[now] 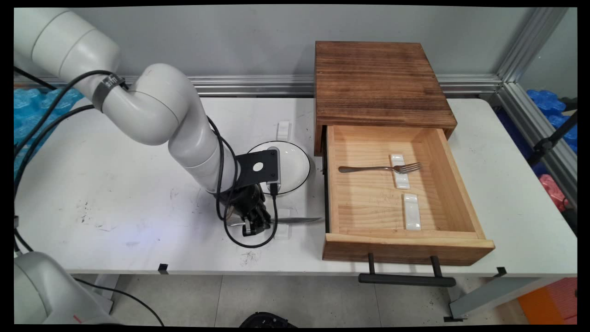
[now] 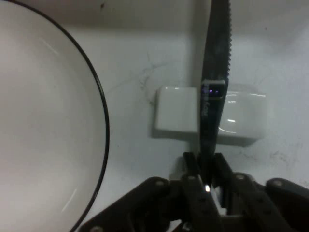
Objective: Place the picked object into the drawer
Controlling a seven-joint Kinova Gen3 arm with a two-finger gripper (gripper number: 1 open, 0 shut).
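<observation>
Beside the plate [image 1: 295, 166], jaws clenched on knife [image 1: 295, 221], blade across white rest [image 2: 241, 116].

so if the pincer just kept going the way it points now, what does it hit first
The pincer points down at the table and is shut on the knife, whose blade lies across a small white rest. Going straight on, it would probably press the knife into the white rest just beneath.
</observation>
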